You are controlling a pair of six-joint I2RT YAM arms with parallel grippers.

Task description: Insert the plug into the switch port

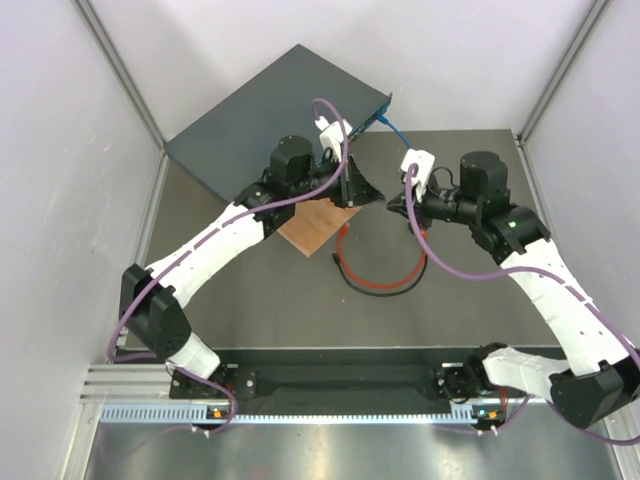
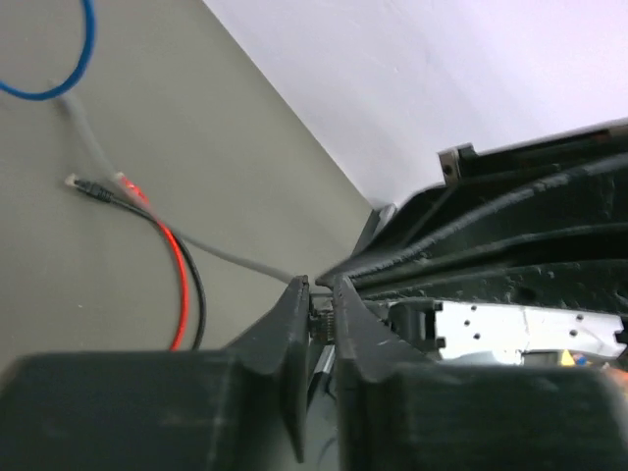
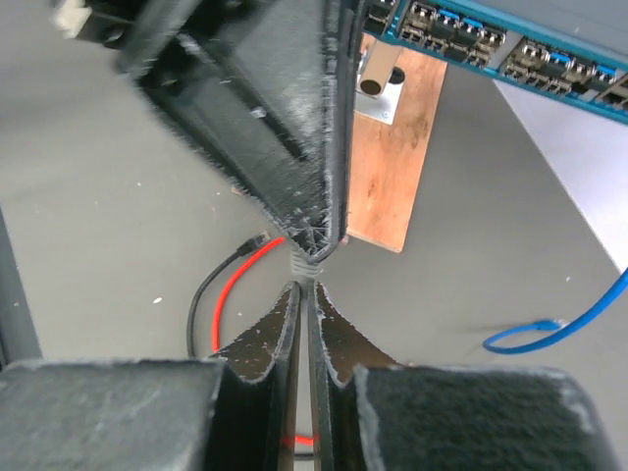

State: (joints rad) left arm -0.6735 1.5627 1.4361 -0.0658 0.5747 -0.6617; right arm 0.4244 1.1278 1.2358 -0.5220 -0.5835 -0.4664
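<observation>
Both claws meet in the air over the desk (image 1: 250, 290). The left claw (image 2: 322, 304) is closed on the little plug (image 2: 321, 319) at the end of a grey cable (image 2: 226, 255). The right claw (image 3: 304, 294) is pinched shut on the thin cable right beside it, nose to nose with the other one.

The plug is not in yet. It hangs close to the wooden board (image 3: 392, 167), a bit away from the switch (image 1: 260, 110). The switch sits at the back of the desk, and its row of sockets (image 3: 491, 29) along the blue front edge faces the claws.

I think this is the getting-a-good-hold step, with both claws sharing the plug. Next, I think the plug must be turned to face a socket. Then it must be carried over, lined up straight and pushed in gently. If it goes in crooked, it may bump the edge.
</observation>
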